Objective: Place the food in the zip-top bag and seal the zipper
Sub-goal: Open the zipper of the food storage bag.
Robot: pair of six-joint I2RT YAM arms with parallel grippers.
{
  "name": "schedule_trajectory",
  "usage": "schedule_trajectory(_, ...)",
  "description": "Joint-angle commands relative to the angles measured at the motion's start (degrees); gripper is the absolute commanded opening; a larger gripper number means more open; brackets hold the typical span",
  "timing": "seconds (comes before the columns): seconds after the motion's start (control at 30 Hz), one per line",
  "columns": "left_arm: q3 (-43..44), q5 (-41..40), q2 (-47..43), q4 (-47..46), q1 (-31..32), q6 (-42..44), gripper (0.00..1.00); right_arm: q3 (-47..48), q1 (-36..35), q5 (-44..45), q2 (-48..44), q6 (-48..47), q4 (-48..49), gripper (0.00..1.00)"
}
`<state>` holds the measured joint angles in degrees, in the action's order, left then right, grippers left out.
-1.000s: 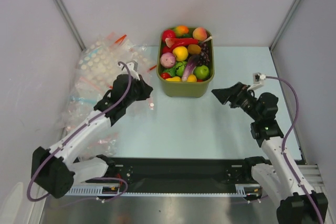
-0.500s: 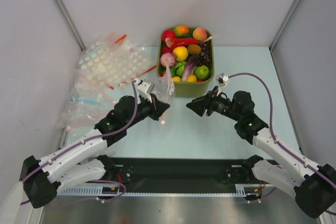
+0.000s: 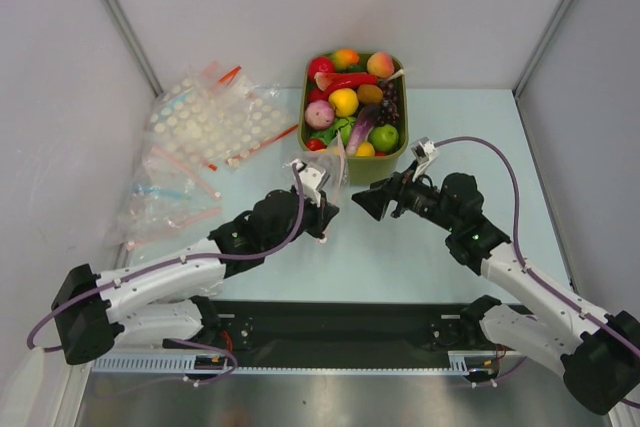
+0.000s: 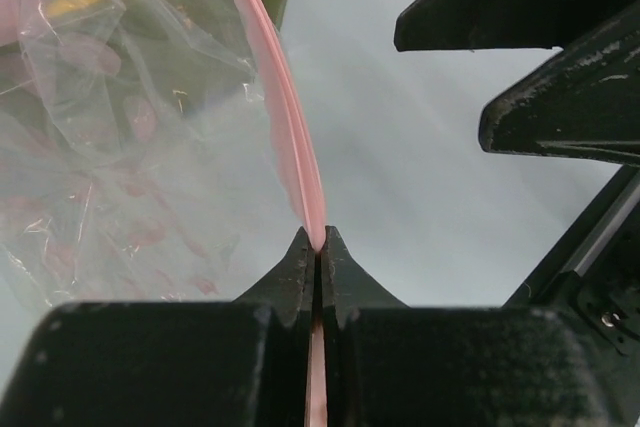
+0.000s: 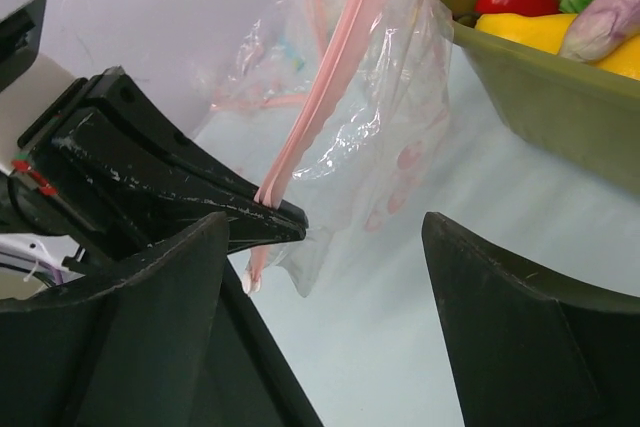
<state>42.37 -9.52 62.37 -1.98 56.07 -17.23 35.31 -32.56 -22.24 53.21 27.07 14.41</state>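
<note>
pink zipper (image 4: 288, 117) clamped in the left gripper (image 4: 316, 245), bag (image 4: 120, 137) hanging just before the tub (image 3: 372, 169).
left arm is held well above the table (image 3: 420, 247), reaching toward the middle; its jaws are clenched flat on the zipper, which runs up and away from the fingertips. the clear bag drapes to one side of the strip, its film crumpled and close to the tub's near wall. right arm reaches in from the right; the right gripper (image 5: 325, 222) is spread wide, grasps nothing, and faces the left fingertips just beside the bag; contact with the film cannot be told. food (image 3: 345, 102) lies heaped in the tub. room to move lies over the table's near and right parts; spare bags (image 3: 205, 127) crowd the far left by the wall.
</note>
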Motion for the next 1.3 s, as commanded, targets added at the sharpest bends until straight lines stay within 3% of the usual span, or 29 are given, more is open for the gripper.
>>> schedule_trajectory(0.0, 3.16, -5.76, 1.00, -0.48, 1.93, 2.82, 0.00, 2.75, -0.32, 2.38, 0.75, -0.26, 0.35, 0.83)
schedule_trajectory(0.23, 4.12, -7.53, 2.23, -0.39, 4.65, 4.40, 0.00, 3.45, -0.32, 3.52, 2.60, -0.18, -0.53, 0.79)
schedule_trajectory(0.77, 4.48, -9.64, 3.20, -1.45, 7.65, 6.16, 0.00, 4.07, -0.84, 1.24, 4.18, -0.79, 0.00, 0.57)
schedule_trajectory(1.0, 5.09, -9.99, 4.16, -1.27, 8.26, 6.60, 0.00, 4.24, -1.28, 2.28, 4.01, -0.97, -0.44, 0.58)
schedule_trajectory(1.27, 7.46, -10.61, 8.55, 0.66, 9.49, 6.69, 0.00, 1.17, -1.37, 15.02, -4.16, -1.76, -2.28, 0.60)
